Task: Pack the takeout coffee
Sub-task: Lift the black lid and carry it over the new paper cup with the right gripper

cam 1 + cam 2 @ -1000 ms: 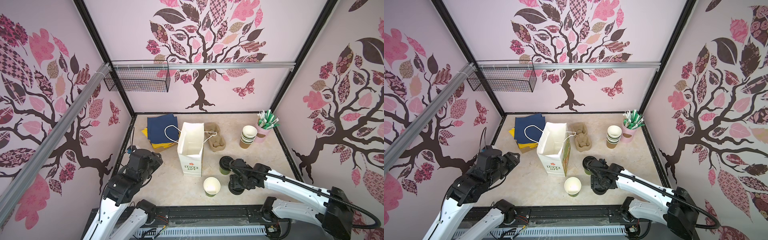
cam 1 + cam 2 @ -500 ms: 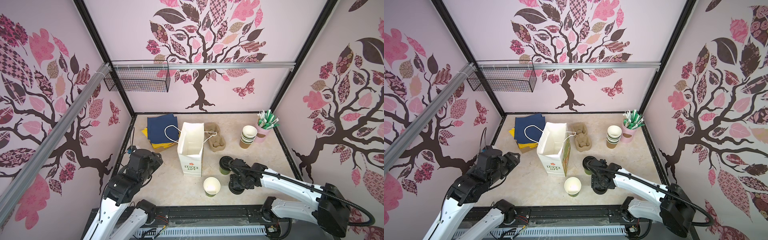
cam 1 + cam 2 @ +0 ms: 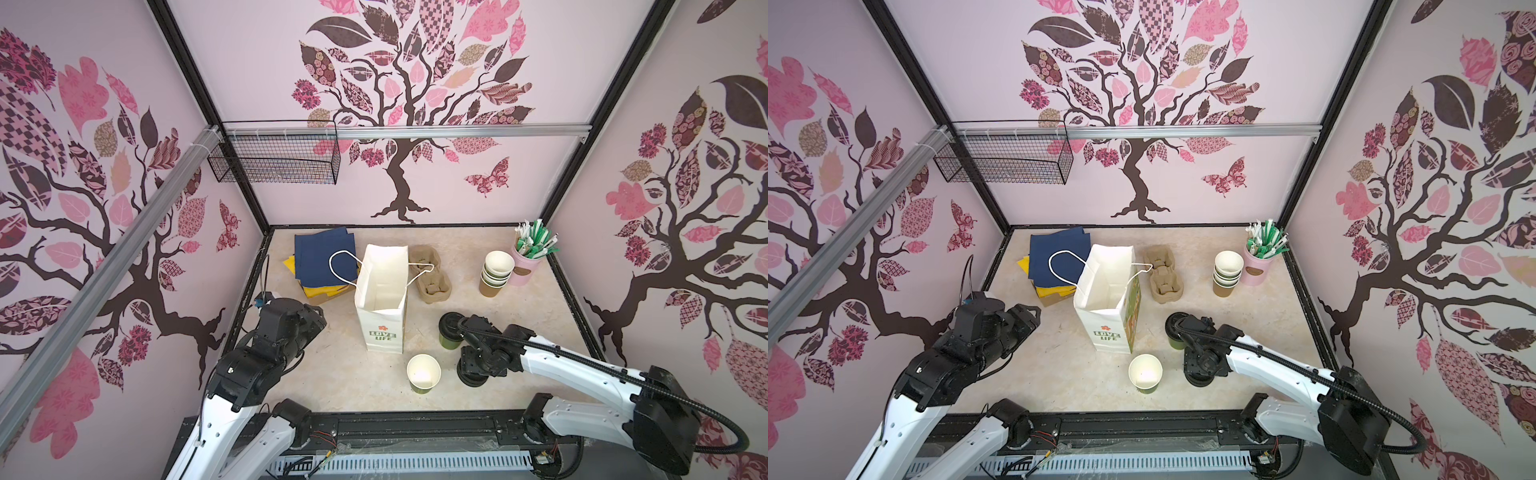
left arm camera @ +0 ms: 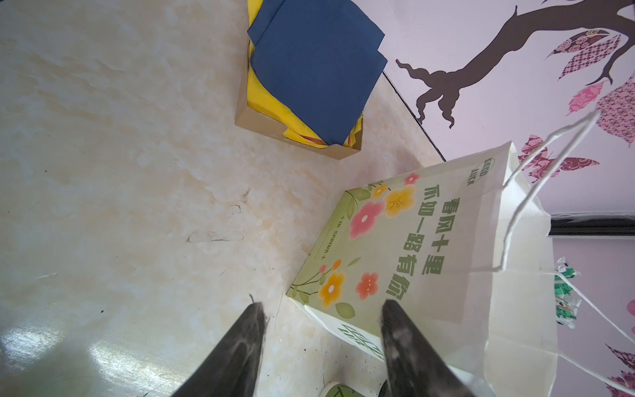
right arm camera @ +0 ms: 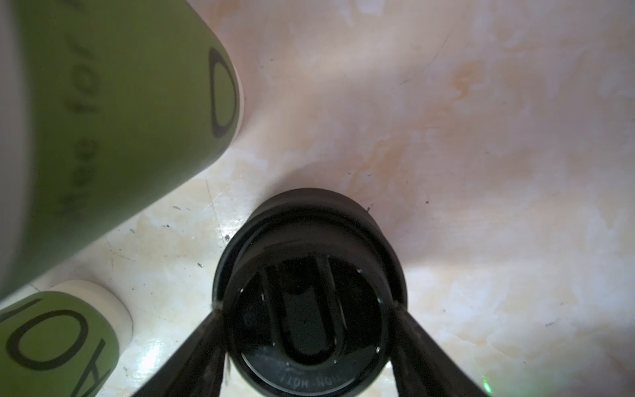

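The table [image 3: 519, 299] carries a paper bag [image 3: 384, 291] standing open mid-scene, ready for loading. The left gripper [image 4: 323, 304] waits left of the bag, jaws apart and empty, probably to steady it. A lidded cup [image 3: 449, 334] stands right of the bag. The nearer open cup [image 3: 423, 372] lacks a lid, so the right gripper [image 5: 305, 307] has its jaws flanking the lid stack [image 3: 471, 376]. I cannot tell whether they grip.
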You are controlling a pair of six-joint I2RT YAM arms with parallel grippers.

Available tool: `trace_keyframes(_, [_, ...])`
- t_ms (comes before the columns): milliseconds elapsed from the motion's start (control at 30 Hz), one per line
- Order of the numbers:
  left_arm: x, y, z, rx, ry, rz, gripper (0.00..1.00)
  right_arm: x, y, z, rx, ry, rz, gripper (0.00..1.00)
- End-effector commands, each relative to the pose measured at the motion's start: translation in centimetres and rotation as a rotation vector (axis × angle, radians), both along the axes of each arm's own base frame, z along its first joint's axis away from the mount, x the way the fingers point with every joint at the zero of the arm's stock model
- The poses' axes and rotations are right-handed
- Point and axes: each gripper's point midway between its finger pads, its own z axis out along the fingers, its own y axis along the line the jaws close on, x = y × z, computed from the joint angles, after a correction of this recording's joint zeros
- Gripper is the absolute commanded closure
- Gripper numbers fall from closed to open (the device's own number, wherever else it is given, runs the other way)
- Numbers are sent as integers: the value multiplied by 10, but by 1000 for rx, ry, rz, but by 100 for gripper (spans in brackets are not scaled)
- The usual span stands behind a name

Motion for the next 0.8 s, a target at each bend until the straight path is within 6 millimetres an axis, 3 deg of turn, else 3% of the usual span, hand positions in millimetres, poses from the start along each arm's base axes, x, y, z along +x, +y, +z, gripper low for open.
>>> trace_keyframes(0, [2, 0, -6, 5, 2, 2, 42, -1, -9, 15, -12, -10, -64, 30])
trace_keyframes(433, [2, 0, -6, 12, 4, -5, 42, -7, -25, 48, 8, -73, -115, 31])
trace_keyframes(767, [0, 1, -10, 33, 8, -17, 42, 15, -34, 129, -15, -275, -26, 32])
